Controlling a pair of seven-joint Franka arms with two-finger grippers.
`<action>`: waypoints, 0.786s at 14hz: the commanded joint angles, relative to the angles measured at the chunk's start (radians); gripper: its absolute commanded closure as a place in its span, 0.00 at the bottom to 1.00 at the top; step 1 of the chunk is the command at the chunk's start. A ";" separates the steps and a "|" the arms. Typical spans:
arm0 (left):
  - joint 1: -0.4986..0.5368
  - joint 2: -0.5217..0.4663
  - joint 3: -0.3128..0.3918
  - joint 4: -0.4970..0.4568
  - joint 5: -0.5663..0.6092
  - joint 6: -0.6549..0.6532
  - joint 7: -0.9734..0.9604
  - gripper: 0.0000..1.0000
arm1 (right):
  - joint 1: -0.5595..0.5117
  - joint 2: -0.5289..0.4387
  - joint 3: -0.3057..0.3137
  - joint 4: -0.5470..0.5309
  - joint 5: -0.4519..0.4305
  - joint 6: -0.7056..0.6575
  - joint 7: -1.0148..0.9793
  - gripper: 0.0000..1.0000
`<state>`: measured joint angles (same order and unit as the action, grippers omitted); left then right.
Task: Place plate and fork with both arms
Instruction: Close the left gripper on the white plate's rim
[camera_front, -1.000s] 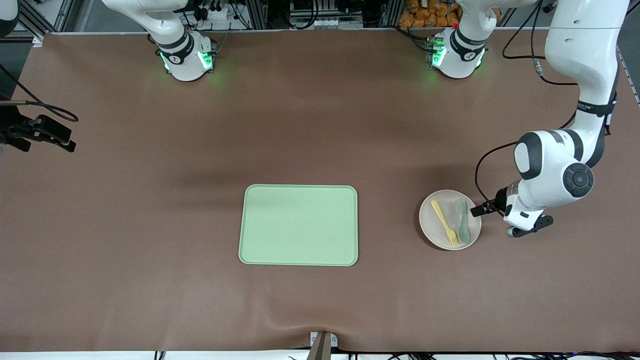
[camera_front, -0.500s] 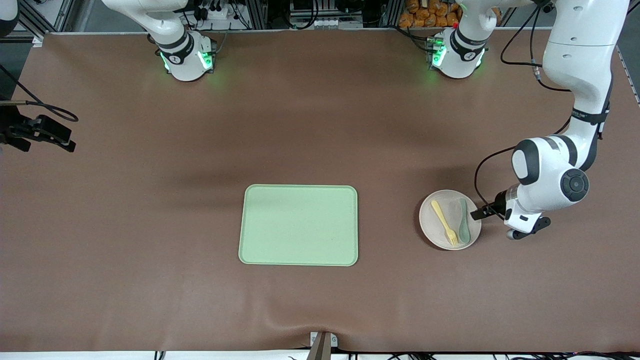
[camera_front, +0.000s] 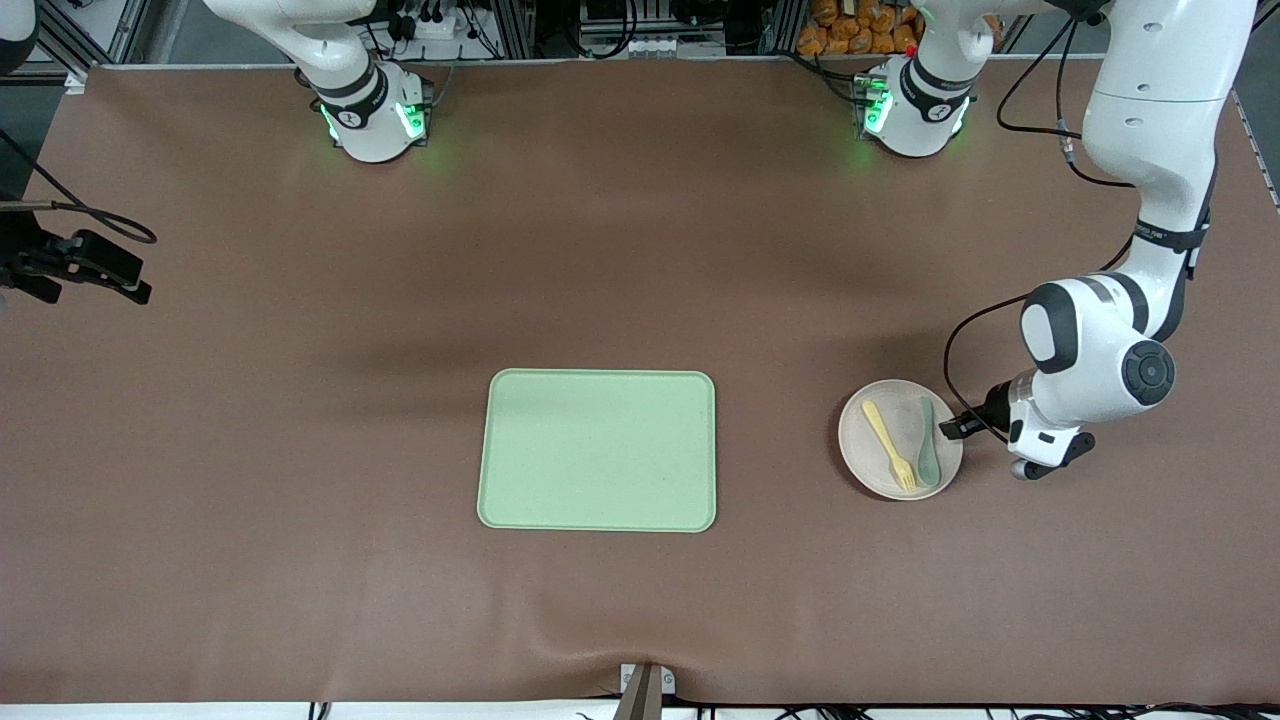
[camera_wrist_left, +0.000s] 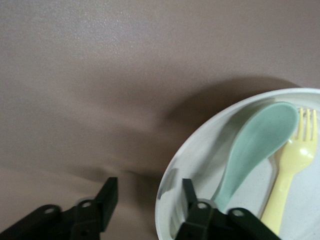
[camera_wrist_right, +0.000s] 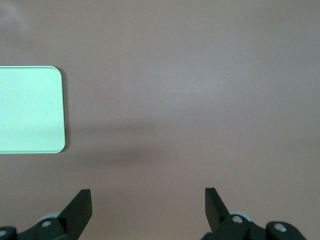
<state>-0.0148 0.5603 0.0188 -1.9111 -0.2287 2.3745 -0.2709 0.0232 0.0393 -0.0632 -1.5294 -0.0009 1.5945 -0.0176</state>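
The speckled off-white plate (camera_front: 860, 450) lies on the table toward the left arm's end. On it lie the pale yellow fork (camera_front: 889, 444) and a teal spoon (camera_front: 927, 441). My left gripper (camera_front: 958, 428) is low at the plate's rim on the side away from the tray. In the left wrist view the left gripper (camera_wrist_left: 148, 197) is open and straddles the rim of the plate (camera_wrist_left: 200, 155), one finger inside and one over the table. The fork (camera_wrist_left: 292, 165) and the spoon (camera_wrist_left: 255, 145) lie beside it. My right gripper (camera_front: 125, 285) waits open and empty at the right arm's end, and shows in its wrist view (camera_wrist_right: 147, 205).
A pale green rectangular tray (camera_front: 597, 450) lies in the middle of the table, between the two grippers; its corner shows in the right wrist view (camera_wrist_right: 30, 110). Brown cloth covers the table.
The left arm's elbow and wrist have shifted slightly toward the plate, bringing the left gripper closer on the rim. The plate, fork, spoon and right arm have not moved.
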 joint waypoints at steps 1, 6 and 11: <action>0.001 0.009 0.000 0.004 -0.050 0.014 0.012 0.57 | -0.026 0.008 0.017 0.018 0.015 -0.013 -0.012 0.00; 0.001 0.016 -0.002 0.007 -0.093 0.014 0.015 0.83 | -0.028 0.008 0.017 0.018 0.015 -0.013 -0.012 0.00; -0.001 0.023 -0.003 0.012 -0.149 0.014 0.024 1.00 | -0.028 0.008 0.017 0.018 0.015 -0.013 -0.012 0.00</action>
<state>-0.0149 0.5675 0.0170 -1.9092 -0.3414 2.3744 -0.2649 0.0222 0.0393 -0.0632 -1.5294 -0.0008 1.5935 -0.0176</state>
